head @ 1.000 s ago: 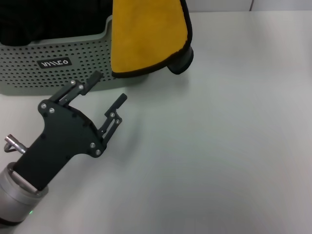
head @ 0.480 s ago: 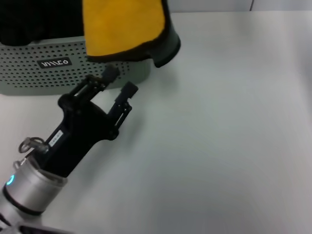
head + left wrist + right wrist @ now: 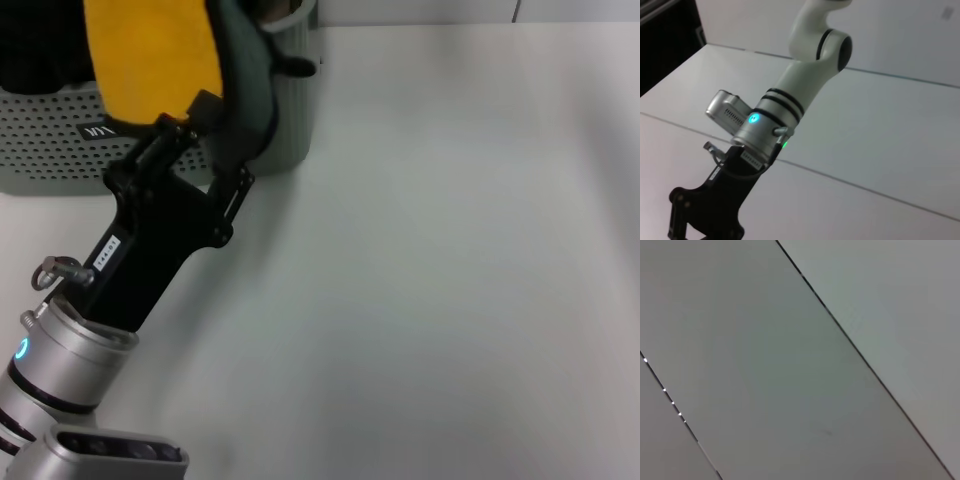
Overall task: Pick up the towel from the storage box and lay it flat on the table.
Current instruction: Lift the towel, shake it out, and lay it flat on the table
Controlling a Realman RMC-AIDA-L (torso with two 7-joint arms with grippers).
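Observation:
The towel hangs in front of the storage box (image 3: 50, 140), its yellow-orange face (image 3: 150, 60) turned to me and its dark teal face (image 3: 248, 85) folding down on the right. What holds it up lies above the head view. My left gripper (image 3: 226, 128) reaches up from the table (image 3: 450, 250), open, with the towel's lower edge between its fingers; one fingertip (image 3: 205, 101) shows, the other is hidden behind the teal fold. In the left wrist view the right arm's black gripper (image 3: 700, 220) shows low in the picture, its fingers cut off.
Black fabric (image 3: 30, 50) lies inside the box at the far left. The box's rounded corner (image 3: 295, 100) stands just right of the towel. The right wrist view shows only plain grey panels.
The hanging towel has swung left, from beside the box to in front of it. My left gripper has moved forward until its fingers straddle the towel's lower edge.

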